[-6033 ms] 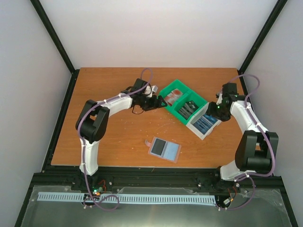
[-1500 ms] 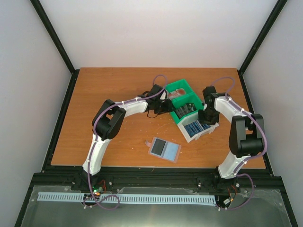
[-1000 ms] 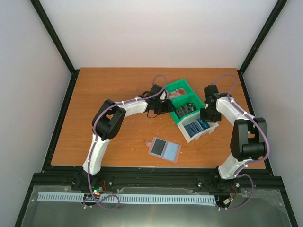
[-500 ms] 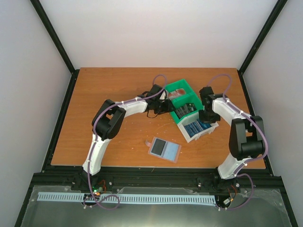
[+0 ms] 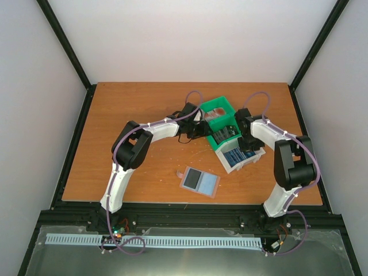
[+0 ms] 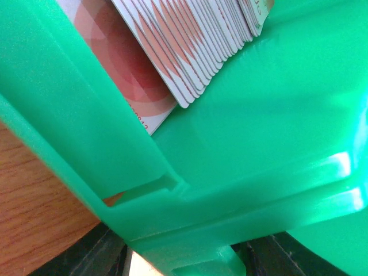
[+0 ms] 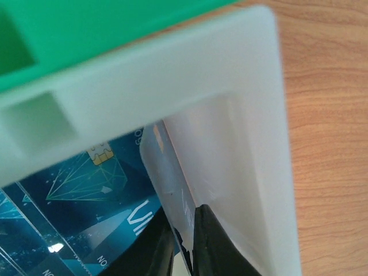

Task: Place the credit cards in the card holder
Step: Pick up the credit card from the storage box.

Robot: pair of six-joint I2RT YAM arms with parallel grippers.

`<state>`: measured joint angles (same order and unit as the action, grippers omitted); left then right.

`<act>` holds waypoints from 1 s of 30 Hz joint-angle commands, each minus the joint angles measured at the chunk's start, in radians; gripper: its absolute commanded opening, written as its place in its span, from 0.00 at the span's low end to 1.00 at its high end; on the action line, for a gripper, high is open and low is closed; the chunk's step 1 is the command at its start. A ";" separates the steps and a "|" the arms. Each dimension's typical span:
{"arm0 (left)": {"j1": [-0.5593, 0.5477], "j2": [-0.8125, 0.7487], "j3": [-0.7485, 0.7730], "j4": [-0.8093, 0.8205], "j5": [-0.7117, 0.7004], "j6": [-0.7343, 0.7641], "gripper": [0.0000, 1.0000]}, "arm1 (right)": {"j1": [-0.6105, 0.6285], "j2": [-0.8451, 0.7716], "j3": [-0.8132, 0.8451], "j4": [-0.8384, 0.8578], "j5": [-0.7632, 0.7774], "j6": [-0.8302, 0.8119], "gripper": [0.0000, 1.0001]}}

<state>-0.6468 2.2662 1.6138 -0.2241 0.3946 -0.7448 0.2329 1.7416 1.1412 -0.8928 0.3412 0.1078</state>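
The card holder [image 5: 200, 181] lies open and flat near the table's front, its grey-blue inside up, away from both arms. Credit cards stand in a compartment tray: red-and-white ones [image 6: 190, 52] in the far green part, dark ones [image 5: 227, 133] in the middle, blue ones [image 7: 86, 190] in the white end part [image 7: 230, 86]. My right gripper [image 7: 183, 221] reaches down into the white part, shut on the edge of one pale-looking credit card [image 7: 164, 167] next to the wall. My left gripper [image 6: 190, 253] is half open around the green tray's rim [image 6: 86, 115].
The tray [image 5: 215, 106] sits at the back centre-right of the wooden table, at an angle. A small pink tab [image 5: 179, 173] lies beside the card holder. Black frame posts stand at the table's back corners.
The tray was pulled left and turned several seconds ago. Over the last second my right gripper slid left over the white part and closed on a card. The left arm moved down and right before that, then stayed still.
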 commanded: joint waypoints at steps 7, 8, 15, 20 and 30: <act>0.000 0.049 -0.027 -0.135 0.016 0.078 0.54 | 0.065 -0.034 0.014 -0.008 0.060 -0.014 0.03; 0.000 0.048 -0.022 -0.137 0.021 0.081 0.55 | 0.074 -0.046 0.017 -0.017 0.067 -0.011 0.03; 0.000 0.002 -0.003 -0.155 0.045 0.110 0.67 | 0.107 -0.189 0.058 -0.100 0.057 0.038 0.03; 0.000 -0.061 -0.010 -0.164 0.041 0.131 0.77 | 0.108 -0.308 0.078 -0.173 -0.003 0.075 0.03; -0.005 -0.271 -0.110 -0.154 0.060 0.138 0.99 | 0.109 -0.598 0.054 -0.188 -0.331 0.173 0.03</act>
<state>-0.6468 2.1345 1.5425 -0.3676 0.4423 -0.6243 0.3328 1.2457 1.2037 -1.0847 0.2188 0.2188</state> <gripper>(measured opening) 0.951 0.032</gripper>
